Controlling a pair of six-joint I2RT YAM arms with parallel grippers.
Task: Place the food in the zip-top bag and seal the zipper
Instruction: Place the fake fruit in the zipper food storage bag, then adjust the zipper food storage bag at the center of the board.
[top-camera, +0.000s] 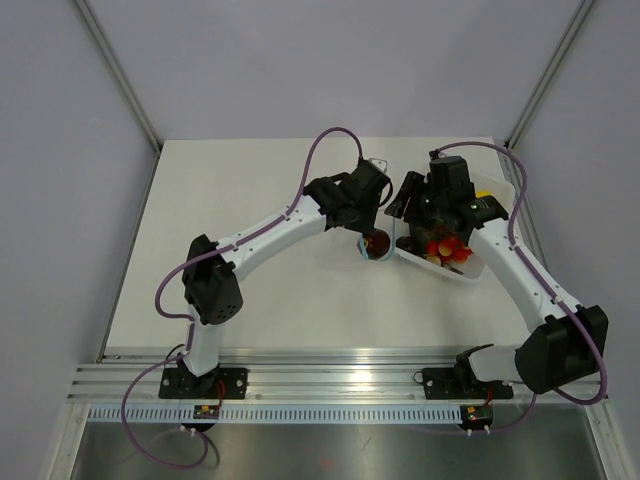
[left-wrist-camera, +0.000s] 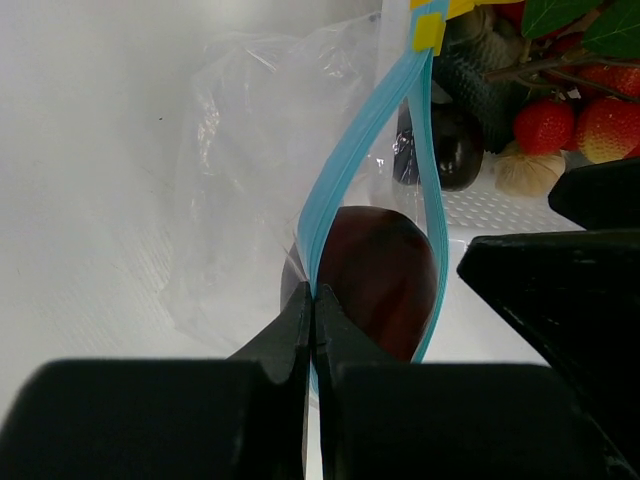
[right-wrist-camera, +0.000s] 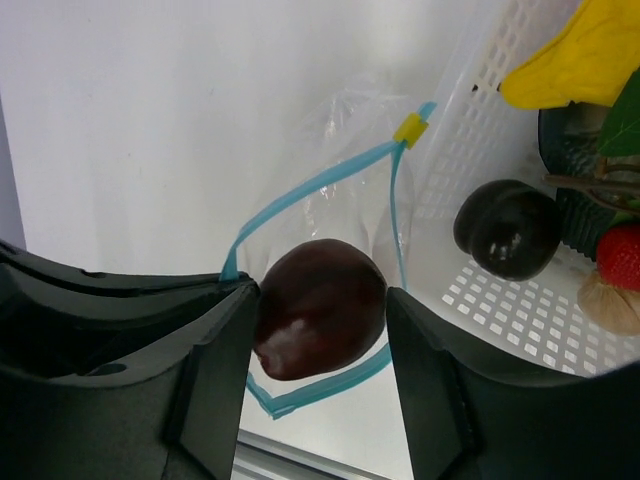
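The zip-top bag (left-wrist-camera: 250, 150) is held up above the white table beside the tub, its mouth held open in a loop. My left gripper (left-wrist-camera: 315, 292) is shut on one side of the blue-teal zipper (left-wrist-camera: 345, 170). A dark maroon plum (right-wrist-camera: 320, 305) sits in the bag's mouth (left-wrist-camera: 380, 280), beyond the fingers of my right gripper (right-wrist-camera: 322, 295). That gripper is open: both its fingers stand apart from the plum. From above, both grippers meet at the bag (top-camera: 378, 243). A yellow slider (right-wrist-camera: 408, 130) marks the zipper's far end.
A white perforated tub (right-wrist-camera: 480, 300) stands right of the bag (top-camera: 470, 272). It holds a second dark plum (right-wrist-camera: 508, 228), strawberries (left-wrist-camera: 545, 125), a yellow piece (right-wrist-camera: 580, 55) and green leaves. Grey walls enclose the table at the back and sides.
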